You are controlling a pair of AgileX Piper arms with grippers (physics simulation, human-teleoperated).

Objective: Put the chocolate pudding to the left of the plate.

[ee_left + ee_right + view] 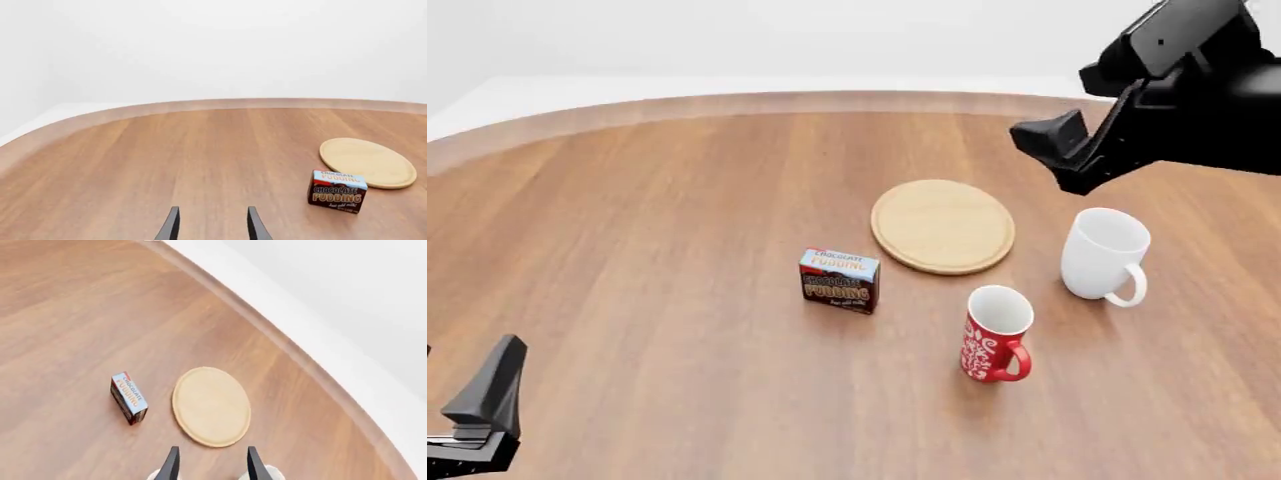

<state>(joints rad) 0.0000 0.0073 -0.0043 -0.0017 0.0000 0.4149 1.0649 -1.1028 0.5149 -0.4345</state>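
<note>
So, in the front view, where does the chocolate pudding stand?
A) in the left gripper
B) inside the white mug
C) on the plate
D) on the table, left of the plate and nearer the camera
D: the chocolate pudding stands upright on the table, apart from the plate.

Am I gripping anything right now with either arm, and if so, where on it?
Nothing is held. The left gripper and right gripper are both open and empty; the chocolate pudding stands free on the table, near the plate.

Left end effector [481,415] low, fingers parted; right end effector [1054,150] raised, parted.
</note>
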